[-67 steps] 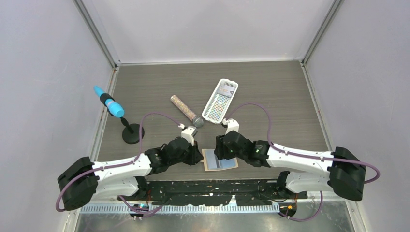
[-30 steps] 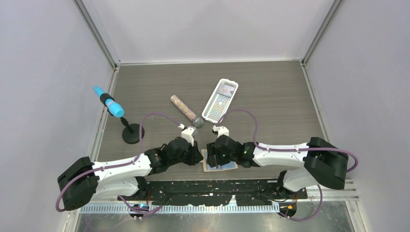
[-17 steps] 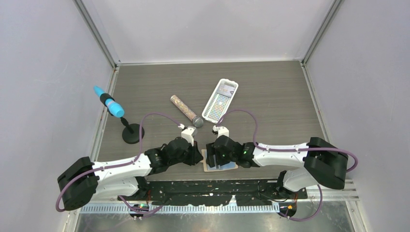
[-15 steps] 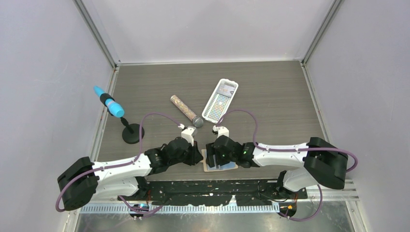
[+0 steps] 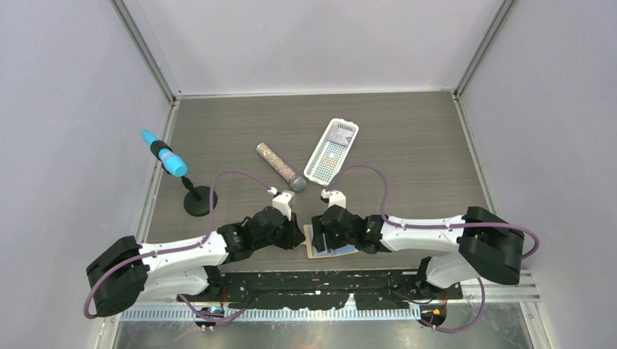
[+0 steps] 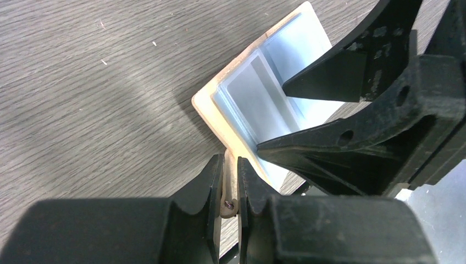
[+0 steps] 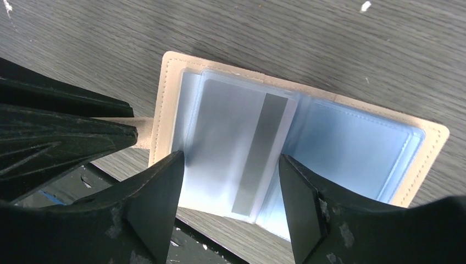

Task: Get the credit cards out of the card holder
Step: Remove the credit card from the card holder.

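The tan card holder lies open at the table's near edge, its bluish-grey pockets up. A pale grey credit card with a dark stripe sits in its left pocket; it also shows in the left wrist view. My left gripper is shut on the card holder's little tab, at its left side. My right gripper is open, its fingers straddling the striped card from above.
A white slotted basket and a glittery tube lie further back at the middle. A blue-tipped tool on a black stand is at the left. The table's front edge and a dark rail run just in front of the holder.
My right gripper moved left over the card holder more than a second ago and has barely shifted since. My left gripper has stayed on the tab.
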Tool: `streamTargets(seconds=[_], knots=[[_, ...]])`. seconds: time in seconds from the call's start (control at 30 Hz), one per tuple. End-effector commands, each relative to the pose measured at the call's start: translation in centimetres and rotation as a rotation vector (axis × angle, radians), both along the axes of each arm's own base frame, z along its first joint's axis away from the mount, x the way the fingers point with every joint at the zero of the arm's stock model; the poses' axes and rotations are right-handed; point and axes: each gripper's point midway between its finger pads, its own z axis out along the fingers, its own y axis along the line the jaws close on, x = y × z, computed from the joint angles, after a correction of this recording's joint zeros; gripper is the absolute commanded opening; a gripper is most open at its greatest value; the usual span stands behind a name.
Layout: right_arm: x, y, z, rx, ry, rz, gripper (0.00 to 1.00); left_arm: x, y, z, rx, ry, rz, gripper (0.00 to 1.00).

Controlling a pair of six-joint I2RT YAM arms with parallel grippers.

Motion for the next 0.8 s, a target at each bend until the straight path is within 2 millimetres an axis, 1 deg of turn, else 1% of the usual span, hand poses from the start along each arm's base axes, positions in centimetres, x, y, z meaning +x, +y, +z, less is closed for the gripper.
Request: streamTargets(seconds=[0.0, 0.1, 0.33, 0.63, 0.77], knots=[[1.1, -0.7, 1.8, -0.014, -0.064, -0.05, 0.7, 0.4, -0.2, 0.9, -0.038, -0.024, 0.012, 0.0], [1.3, -1.0, 2.3, -0.018, -0.08, -0.058, 0.7, 0.4, -0.2, 0.9, -0.038, -0.024, 0.013, 0.0], [1.5, -1.9, 2.5, -0.045, -0.096, -0.073, 0.7, 0.3, -0.1, 0.8, -0.036, -0.022, 0.013, 0.0], [1.6, -2.4, 3.6, -0.036, -0.119, -0.077, 0.7, 0.4, -0.1, 0.7, -0.028, -0.023, 0.014, 0.0], [1.7, -2.9, 3.9, -0.044, -0.131, -0.081, 0.7, 0.5, 0.3, 0.1, -0.002, -0.024, 0.022, 0.0]])
